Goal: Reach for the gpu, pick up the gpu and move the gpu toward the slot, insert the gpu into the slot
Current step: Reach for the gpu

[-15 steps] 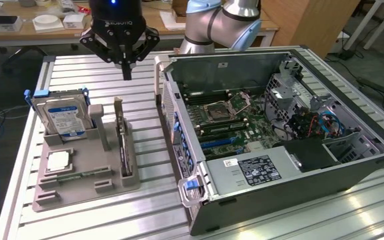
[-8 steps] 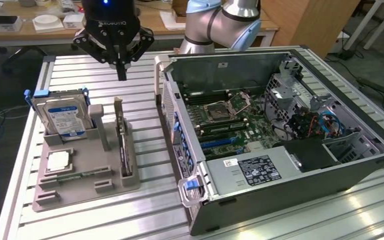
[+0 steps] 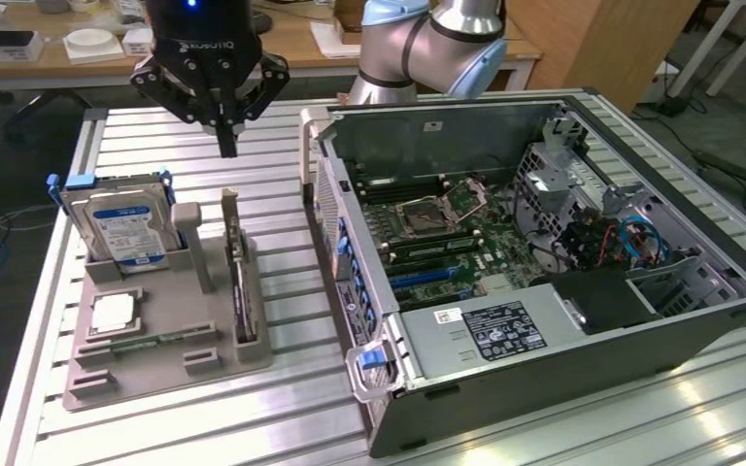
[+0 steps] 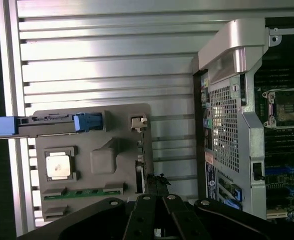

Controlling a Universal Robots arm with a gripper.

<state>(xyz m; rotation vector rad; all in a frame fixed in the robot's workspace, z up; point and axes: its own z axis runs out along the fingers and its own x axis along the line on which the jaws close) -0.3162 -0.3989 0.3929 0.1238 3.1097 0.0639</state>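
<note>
ribbed aluminium table [image 3: 218, 427] carries a grey holder tray [image 3: 152, 374] on the exterior view's left and an open computer case [image 3: 581, 330] on its right. a wooden desk behind them is cut off by the frame.

the gripper [image 3: 226, 146] hangs above the table on the tray's side, its fingers pressed together into a single point and gripping nothing. its upper body is cut off at the frame edge.

the gpu [image 3: 236, 282] stands on edge in the tray's groove nearest the case, well apart from the gripper. it shows edge-on, so its face is hard to make out. in the wrist view the gpu [image 4: 140, 175] is a thin dark strip, one end hidden behind the gripper's black body.

a hard drive [image 3: 119, 228] with a blue-white label stands upright in the tray, its lower part sunk out of sight. a square silver processor chip [image 3: 114, 311] lies flat near it.

inside the case the green motherboard [image 3: 470, 228] lies exposed. the slot [image 3: 422, 279] is a blue strip near the case wall, partly masked by the wall's edge.
</note>
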